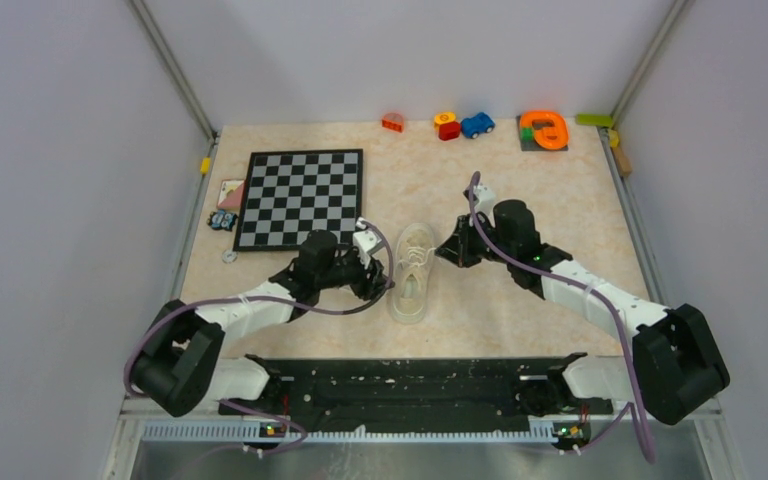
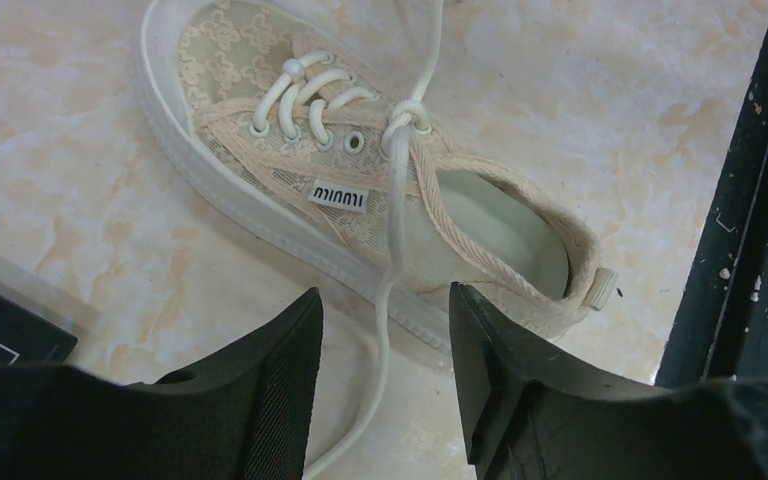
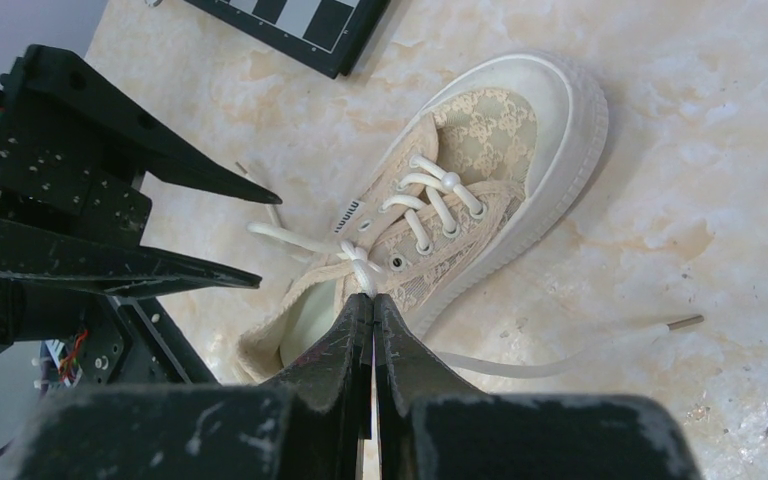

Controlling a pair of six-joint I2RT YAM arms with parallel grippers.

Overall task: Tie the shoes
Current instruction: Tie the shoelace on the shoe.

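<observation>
— Where did your fingers stand?

— My left fingers (image 2: 295,340) were released, spread apart, with one long white lace (image 2: 397,210) running down between them and touching neither, as far as I could see. My right fingers (image 3: 355,345) were clenched flat together, their tips above and to the right of the shoe, with a lace stretched to them from the crossing by the top eyelets. They pinched the cord there.

— And the shoe?

— The cream low-top canvas sneaker (image 1: 412,282) sat on its sole on the beige marbled surface (image 2: 90,200), between my two arms, toe pointing away, near the black-and-white chessboard (image 1: 300,195). The laces crossed once, with no bow. The second lace end (image 3: 560,355) trailed loose over the surface.

— How would it handle?

— Light, I judged, and apt to slide if I tugged it sideways. The laces looked soft and limp, likely to slip from smooth pads. I'd have taken each close to the crossing, not at its tip.
</observation>
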